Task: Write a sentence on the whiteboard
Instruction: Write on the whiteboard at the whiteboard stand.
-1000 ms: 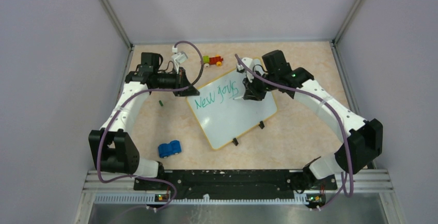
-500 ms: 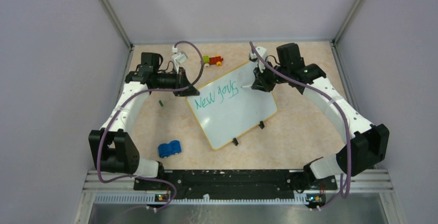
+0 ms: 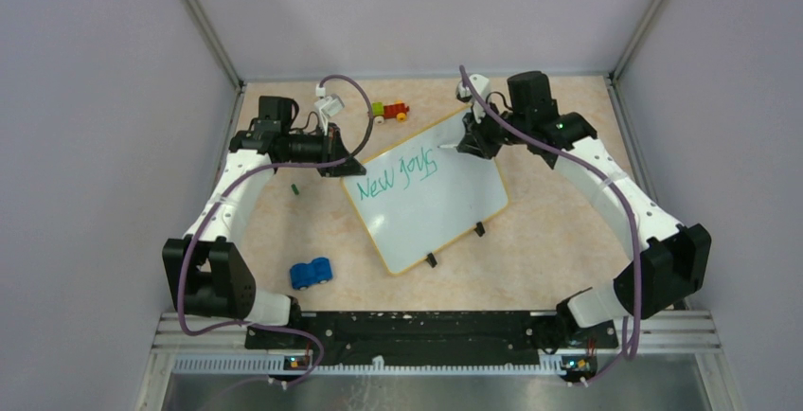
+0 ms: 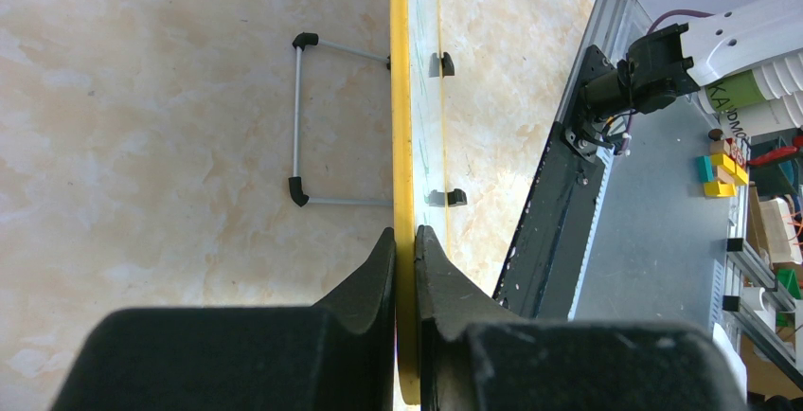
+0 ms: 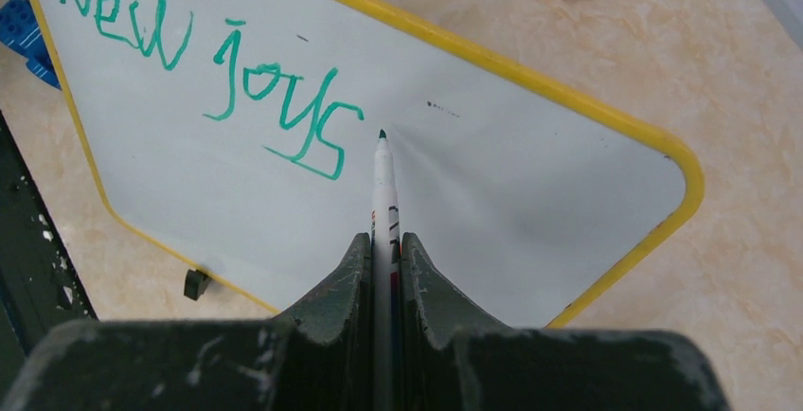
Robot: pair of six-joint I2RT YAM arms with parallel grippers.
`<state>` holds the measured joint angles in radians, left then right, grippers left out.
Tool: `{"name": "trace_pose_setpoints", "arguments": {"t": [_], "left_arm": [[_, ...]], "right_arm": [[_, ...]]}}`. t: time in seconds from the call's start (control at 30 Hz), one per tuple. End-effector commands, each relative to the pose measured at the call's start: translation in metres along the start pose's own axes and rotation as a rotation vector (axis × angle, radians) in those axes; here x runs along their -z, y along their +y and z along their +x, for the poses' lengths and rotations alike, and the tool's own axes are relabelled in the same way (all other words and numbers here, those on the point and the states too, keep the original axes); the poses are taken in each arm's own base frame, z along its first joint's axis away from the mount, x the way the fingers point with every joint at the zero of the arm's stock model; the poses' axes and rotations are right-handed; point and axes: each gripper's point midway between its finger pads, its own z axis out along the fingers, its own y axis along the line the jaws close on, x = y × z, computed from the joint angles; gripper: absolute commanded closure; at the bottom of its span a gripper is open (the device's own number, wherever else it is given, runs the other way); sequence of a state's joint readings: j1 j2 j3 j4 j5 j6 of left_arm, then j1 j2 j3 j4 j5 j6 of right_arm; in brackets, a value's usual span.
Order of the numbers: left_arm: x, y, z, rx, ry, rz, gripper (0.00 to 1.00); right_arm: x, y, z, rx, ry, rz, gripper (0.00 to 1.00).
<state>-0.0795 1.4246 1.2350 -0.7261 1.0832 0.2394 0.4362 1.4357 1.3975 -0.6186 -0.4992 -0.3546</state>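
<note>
My left tool (image 4: 405,241) is pressed together on the yellow rim of the whiteboard (image 3: 426,212), pinching its upper left corner. The board sits skewed at the centre of the top view on the bench (image 3: 549,231). My right tool (image 5: 386,241) pinches a green-tipped marker (image 5: 383,179), its tip just right of the sentence (image 5: 208,70), green handwriting reading "New joys" across the board's upper part; whether the tip touches the surface I cannot tell.
</note>
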Motion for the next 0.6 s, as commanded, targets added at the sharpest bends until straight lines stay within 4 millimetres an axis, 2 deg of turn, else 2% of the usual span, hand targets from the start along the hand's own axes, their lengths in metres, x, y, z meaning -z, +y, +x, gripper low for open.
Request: {"name": "trace_pose_setpoints", "arguments": {"t": [0.0,0.3,0.57], "left_arm": [[-0.004,-0.002,0.0,-0.07,0.013,0.006,1.0],[-0.004,0.0,-0.001,-0.065,0.017,0.003,1.0],[-0.004,-0.001,0.0,-0.068,0.018,0.0,1.0]], "right_arm": [[0.001,-0.011,-0.025,0.029,-0.063,0.021,1.0],[-0.006,-0.022,-0.014,0.037,-0.022,0.062,1.0],[0.01,-0.054,-0.004,0.01,-0.011,0.132,1.0]]}}
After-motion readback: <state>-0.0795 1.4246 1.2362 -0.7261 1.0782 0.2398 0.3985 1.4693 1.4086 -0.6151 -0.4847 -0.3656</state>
